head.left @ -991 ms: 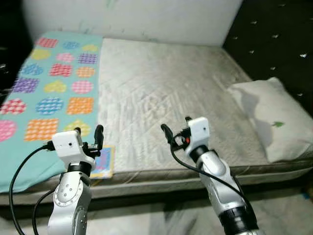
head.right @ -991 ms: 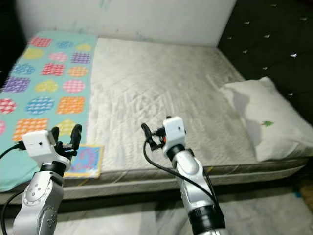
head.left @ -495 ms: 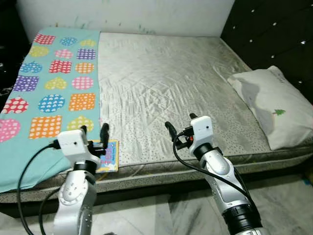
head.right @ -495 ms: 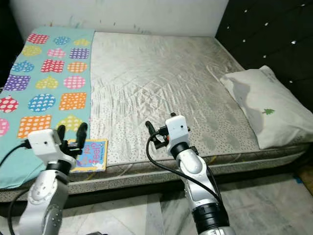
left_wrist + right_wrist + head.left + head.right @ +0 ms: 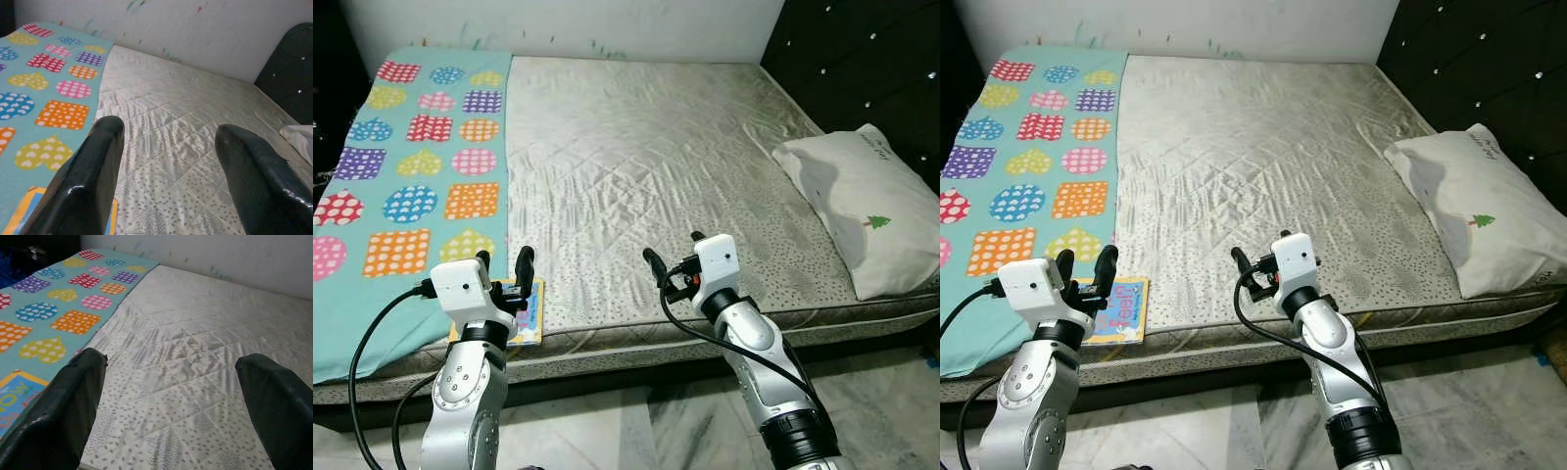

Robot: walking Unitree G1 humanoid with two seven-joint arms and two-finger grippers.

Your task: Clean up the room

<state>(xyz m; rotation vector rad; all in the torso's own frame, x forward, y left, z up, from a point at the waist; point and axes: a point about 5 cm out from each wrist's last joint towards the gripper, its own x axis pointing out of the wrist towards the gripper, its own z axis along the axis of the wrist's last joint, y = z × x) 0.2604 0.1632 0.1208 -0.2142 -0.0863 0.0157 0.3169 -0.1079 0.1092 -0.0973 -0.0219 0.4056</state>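
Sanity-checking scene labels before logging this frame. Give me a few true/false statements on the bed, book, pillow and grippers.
1. A colourful book lies at the near edge of the bed, by the left gripper. True.
2. The right gripper is shut on the book. False: its fingers are spread and hold nothing, above the grey mattress.
3. The white pillow lies on the robot's right side of the bed. True.
4. The teal patterned sheet covers the whole mattress. False: it covers only the robot's left strip.
5. The left gripper is open. True.
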